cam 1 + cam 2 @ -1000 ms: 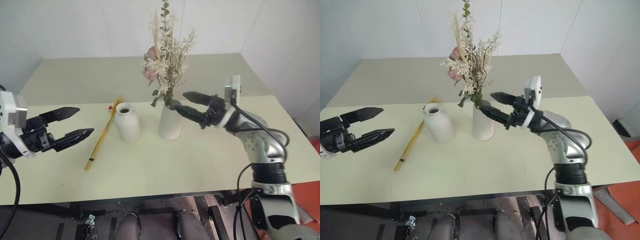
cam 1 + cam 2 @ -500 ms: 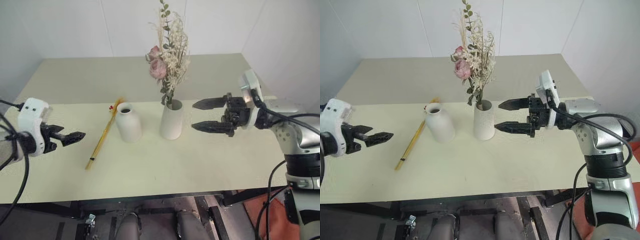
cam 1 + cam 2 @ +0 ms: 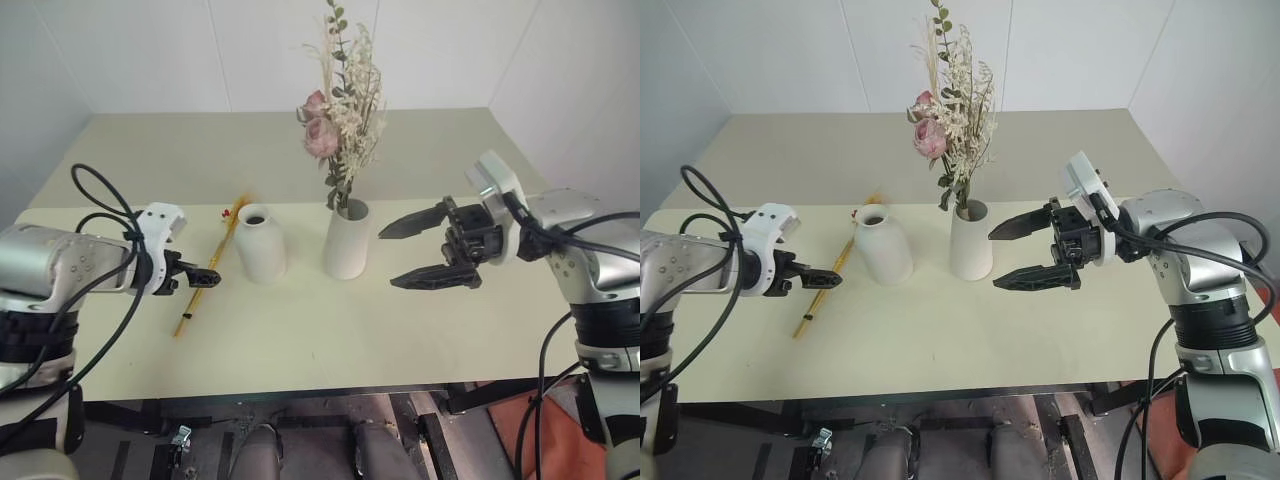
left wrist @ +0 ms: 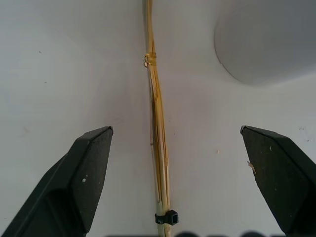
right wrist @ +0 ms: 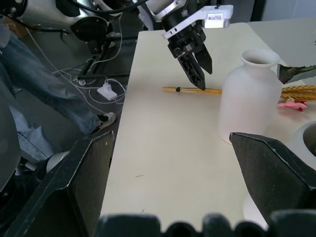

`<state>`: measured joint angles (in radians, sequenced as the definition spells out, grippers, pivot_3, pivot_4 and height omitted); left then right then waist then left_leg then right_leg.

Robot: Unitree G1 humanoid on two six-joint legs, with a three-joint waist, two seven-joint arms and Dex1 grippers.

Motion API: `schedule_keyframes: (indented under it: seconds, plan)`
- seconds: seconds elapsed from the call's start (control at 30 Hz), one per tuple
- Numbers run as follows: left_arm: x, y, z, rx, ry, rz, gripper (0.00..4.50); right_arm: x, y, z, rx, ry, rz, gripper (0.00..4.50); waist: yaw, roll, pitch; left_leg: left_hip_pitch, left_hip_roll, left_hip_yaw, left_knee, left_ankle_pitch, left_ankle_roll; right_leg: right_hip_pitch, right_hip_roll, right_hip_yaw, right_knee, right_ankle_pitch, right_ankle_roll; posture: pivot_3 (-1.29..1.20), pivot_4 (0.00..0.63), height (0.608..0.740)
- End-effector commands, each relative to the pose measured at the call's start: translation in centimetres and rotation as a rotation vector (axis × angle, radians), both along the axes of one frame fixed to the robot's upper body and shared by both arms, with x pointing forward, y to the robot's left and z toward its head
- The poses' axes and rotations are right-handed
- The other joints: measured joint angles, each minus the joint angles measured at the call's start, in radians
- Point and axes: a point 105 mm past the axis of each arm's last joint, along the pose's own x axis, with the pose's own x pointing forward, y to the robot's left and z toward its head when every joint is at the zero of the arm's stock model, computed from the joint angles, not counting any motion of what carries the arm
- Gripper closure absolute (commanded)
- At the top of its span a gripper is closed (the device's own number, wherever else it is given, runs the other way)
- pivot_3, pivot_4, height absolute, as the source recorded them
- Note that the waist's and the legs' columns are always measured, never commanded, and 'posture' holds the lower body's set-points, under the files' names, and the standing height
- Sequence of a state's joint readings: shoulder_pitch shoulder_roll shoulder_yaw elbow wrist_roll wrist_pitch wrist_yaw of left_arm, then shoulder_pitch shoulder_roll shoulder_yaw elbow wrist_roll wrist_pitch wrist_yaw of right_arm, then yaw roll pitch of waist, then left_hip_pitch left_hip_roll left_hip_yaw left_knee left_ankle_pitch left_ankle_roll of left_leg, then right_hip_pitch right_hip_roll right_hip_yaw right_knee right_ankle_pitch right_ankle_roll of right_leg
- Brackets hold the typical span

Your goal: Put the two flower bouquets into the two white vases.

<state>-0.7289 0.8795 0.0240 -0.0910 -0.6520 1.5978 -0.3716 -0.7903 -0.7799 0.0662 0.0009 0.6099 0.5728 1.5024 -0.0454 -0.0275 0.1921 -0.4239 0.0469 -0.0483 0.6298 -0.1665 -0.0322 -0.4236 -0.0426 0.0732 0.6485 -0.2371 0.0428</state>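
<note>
The left claw [image 3: 818, 279] hangs wide open and empty, tipped down over the slim bouquet [image 4: 157, 116], whose yellow stems run straight between the two fingers [image 4: 84, 175] as seen from the wrist. That bouquet lies flat on the desk [image 3: 330, 340], its red and plumed head pointing away from the claw toward the bottle vase [image 3: 260, 243], which stands just beside it.

The stems are thin and lie flush on the desk, so a closing claw could pinch short or scrape the top, and the bundle might roll or slide away. Lifted near the tail end, the long stalk would likely droop, making the narrow neck hard to hit, and a swing could knock the bottle vase.

The right claw [image 3: 432, 249] is also spread wide and holds nothing, just to the side of the tall vase [image 3: 345, 240] where the bushy bouquet [image 3: 341, 100] stands already. A careless sweep there could tip it.

The near desk is bare, with room on the left claw's outer side; the front edge is close.
</note>
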Motion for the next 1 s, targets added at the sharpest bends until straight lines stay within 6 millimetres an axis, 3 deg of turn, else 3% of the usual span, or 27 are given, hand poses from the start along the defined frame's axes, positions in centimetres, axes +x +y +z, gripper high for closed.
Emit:
schedule_keyframes:
  seconds: [0.03,0.3,0.47,0.8,0.9,1.0]
  plan:
    - [0.6,-0.5,-0.1,0.028,-0.006,-0.009,0.0,-0.4,-0.1,1.4,0.015,-0.062,0.029,0.05,0.0,0.0,0.0,0.0,0.0,0.0,0.0,0.0,0.0,0.0,0.0,0.0,0.0,0.0,0.0,0.0,0.15,0.74]
    - [2.4,-1.7,-2.4,0.075,0.006,-0.021,0.0,-0.8,0.1,1.5,0.029,-0.059,0.053,0.05,0.001,0.0,0.0,0.0,0.0,-0.001,0.001,0.0,0.0,0.0,0.0,0.0,0.0,0.0,0.0,0.0,0.15,0.74]
    - [3.7,-1.5,-2.5,0.1,-0.035,0.007,1.17,-0.9,0.1,1.4,0.037,-0.062,0.047,0.0,0.003,0.0,0.0,0.0,-0.001,-0.001,0.002,0.0,0.0,0.001,0.0,0.0,0.001,0.0,0.0,0.0,0.15,0.74]
    - [4.5,-1.2,-1.6,0.097,-0.083,0.006,4.46,-1.0,-0.2,1.4,0.043,-0.065,0.028,0.0,0.002,0.0,0.0,0.0,-0.001,-0.001,0.002,0.0,0.0,0.001,0.0,0.0,0.001,0.0,0.0,0.0,0.15,0.74]
    - [4.5,-0.8,-0.9,0.095,-0.111,0.023,4.46,-1.0,-0.2,1.4,0.046,-0.065,0.023,0.0,0.002,0.0,0.0,0.0,-0.001,-0.001,0.002,0.0,0.0,0.001,0.0,0.0,0.001,0.0,0.0,0.0,0.15,0.74]
    - [4.7,0.4,1.2,0.101,-0.259,0.028,4.46,-0.9,-0.3,1.4,0.049,-0.066,0.012,0.0,0.001,0.0,0.0,0.0,-0.001,-0.002,0.002,0.0,0.0,0.001,0.0,0.0,0.001,0.0,0.0,0.0,0.15,0.74]
